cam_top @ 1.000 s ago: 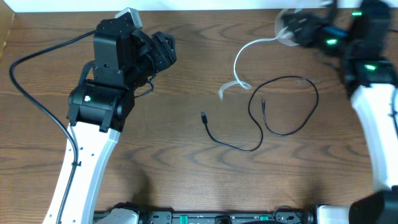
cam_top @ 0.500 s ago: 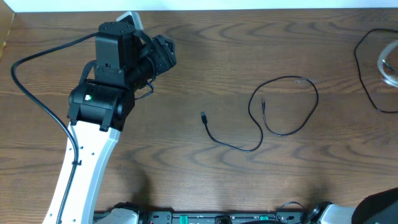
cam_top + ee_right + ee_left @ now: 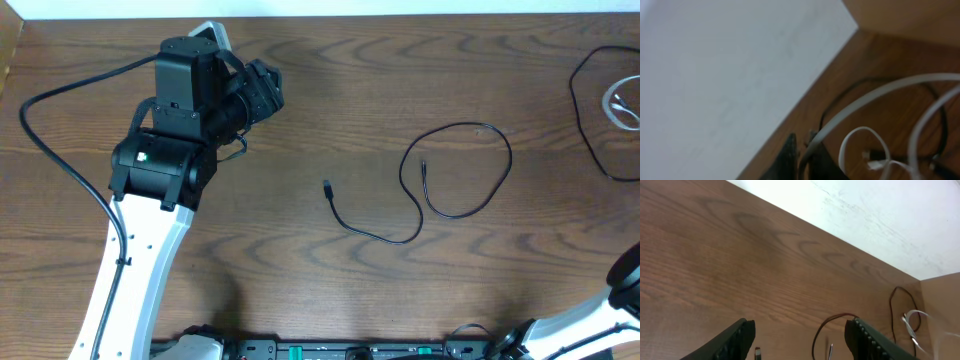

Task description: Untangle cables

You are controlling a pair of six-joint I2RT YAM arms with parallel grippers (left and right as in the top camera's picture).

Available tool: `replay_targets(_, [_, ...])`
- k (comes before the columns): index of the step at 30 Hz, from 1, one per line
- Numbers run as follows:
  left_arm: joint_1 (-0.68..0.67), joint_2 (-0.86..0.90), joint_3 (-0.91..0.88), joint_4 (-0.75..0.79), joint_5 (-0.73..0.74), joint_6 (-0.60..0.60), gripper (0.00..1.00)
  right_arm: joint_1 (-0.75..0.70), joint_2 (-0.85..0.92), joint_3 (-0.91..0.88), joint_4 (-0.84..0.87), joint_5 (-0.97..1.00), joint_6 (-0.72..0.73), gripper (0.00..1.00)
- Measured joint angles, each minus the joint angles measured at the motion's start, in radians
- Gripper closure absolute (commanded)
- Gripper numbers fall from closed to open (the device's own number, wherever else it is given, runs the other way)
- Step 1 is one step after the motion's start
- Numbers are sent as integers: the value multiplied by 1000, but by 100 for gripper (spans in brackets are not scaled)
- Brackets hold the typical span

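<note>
The black cable (image 3: 455,170) lies in a loose loop at mid-table, with one plug end (image 3: 327,187) pointing to the far edge. It lies apart from the white cable (image 3: 620,105), which shows only as a small loop at the right edge. My left gripper (image 3: 265,90) is open and empty, up at the far left. In its wrist view the gripper (image 3: 800,340) frames the black cable (image 3: 835,317), with the white cable (image 3: 912,322) far off. My right gripper (image 3: 802,155) is outside the overhead view. Its jaws are closed on the white cable (image 3: 875,97).
A second black cable curves along the table's right edge and also shows in the right wrist view (image 3: 880,82). A thick cord (image 3: 60,150) loops from the left arm. The white wall (image 3: 880,215) lies beyond the table's far edge.
The right arm has left the overhead view and carried the white cable off the black one to the far right edge. The black cable and the left arm have not moved.
</note>
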Motion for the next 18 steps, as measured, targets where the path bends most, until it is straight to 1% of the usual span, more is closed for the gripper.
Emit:
replay_targets(1, [0,0,0,0,0,0,37,9,21,0,-1,0,-2,1])
replay_targets(4, [0,0,0,1,0,0,38,31,49,0,-19,-1,-8,1])
replay_targets(9, [0,2,0,-1,0,0,37,60,55,0,-100,-5,-35,1])
replay_targets(12, [0,12,0,-8,0,0,37,61,55,1,-206,-5,-40,1])
replay_targets(15, [0,31,0,-19,0,0,37,60,53,1,-347,-4,-46,1])
replay_targets(18, [-1,56,0,-20,5,5,38,61,47,1,-444,-10,-50,1])
